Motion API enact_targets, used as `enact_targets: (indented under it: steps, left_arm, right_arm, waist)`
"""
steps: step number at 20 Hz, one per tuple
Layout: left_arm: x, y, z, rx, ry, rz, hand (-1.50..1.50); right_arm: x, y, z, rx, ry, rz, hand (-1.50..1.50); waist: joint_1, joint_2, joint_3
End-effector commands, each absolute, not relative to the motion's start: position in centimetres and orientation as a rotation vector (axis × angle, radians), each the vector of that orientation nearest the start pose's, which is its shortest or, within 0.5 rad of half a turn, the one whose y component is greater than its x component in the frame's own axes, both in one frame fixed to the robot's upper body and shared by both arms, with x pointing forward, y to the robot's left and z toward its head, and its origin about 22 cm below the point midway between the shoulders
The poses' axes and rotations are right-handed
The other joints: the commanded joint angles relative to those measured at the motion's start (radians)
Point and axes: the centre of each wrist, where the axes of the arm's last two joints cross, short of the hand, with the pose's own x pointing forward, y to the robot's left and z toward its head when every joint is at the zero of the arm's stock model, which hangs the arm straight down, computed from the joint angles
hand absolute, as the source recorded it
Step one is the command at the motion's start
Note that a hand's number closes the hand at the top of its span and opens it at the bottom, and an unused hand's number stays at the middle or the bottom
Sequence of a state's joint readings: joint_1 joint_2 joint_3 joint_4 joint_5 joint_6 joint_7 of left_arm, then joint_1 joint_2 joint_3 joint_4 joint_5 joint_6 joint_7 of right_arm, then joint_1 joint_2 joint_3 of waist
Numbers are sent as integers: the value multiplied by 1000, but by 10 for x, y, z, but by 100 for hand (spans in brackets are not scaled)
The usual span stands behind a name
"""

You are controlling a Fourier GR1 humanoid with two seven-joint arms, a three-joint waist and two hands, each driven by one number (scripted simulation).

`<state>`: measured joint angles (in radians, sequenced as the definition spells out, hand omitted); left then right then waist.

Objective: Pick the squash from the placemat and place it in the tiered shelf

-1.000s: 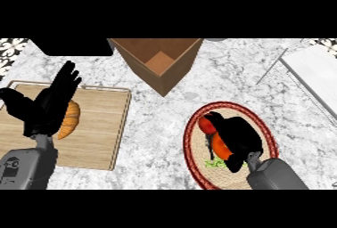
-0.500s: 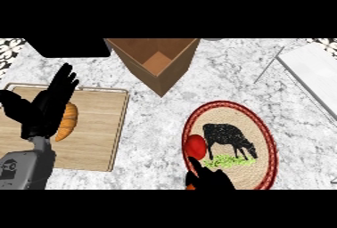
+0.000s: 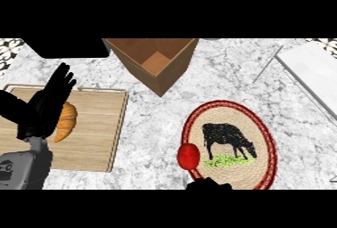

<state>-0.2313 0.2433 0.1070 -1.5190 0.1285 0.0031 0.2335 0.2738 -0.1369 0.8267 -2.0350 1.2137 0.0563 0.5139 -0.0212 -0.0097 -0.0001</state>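
Spanning the view, the marbled tabletop (image 3: 151, 116) carries a wooden board (image 3: 99, 129) at left, a brown tiered shelf (image 3: 154, 62) at top centre, and a round red-rimmed placemat (image 3: 260, 129) with a cow picture. The left hand (image 3: 46, 109) rests with fingers straight, above a croissant (image 3: 67, 121). The red squash (image 3: 189, 156) lies on the placemat's left rim. The right hand (image 3: 208, 185) barely shows at the lower edge; whether it is clenched or released, I cannot tell.
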Motion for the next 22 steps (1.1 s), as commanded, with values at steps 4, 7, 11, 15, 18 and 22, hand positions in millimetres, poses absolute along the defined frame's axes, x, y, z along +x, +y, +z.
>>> enact_targets:
  steps: [4, 7, 11, 15, 18, 22]
  left_arm:
    - [296, 285, 70, 98, -1515, -28, 0]
    - [290, 281, 56, 109, -1513, -30, 0]
    - [290, 280, 68, 91, -1522, -38, 0]
    - [292, 266, 71, 104, -1540, -58, 0]
    - [287, 270, 59, 100, -1522, -53, 0]
    - [295, 278, 65, 85, -1532, -45, 0]
  right_arm:
    - [101, -125, 140, -678, -1735, 658, 150]
    - [83, -139, 177, -684, -1730, 584, 150]
    - [69, -162, 203, -799, -1698, 508, 150]
    - [86, -170, 213, -945, -1671, 503, 150]
    - [88, -177, 220, -968, -1660, 467, 150]
    - [105, -187, 227, -1061, -1613, 438, 150]
  waist:
    - [-6, 1, 0]
    - [5, 4, -4]
    - [13, 2, -2]
    - [20, 7, -2]
    - [16, 7, -1]
    - [9, 9, -1]
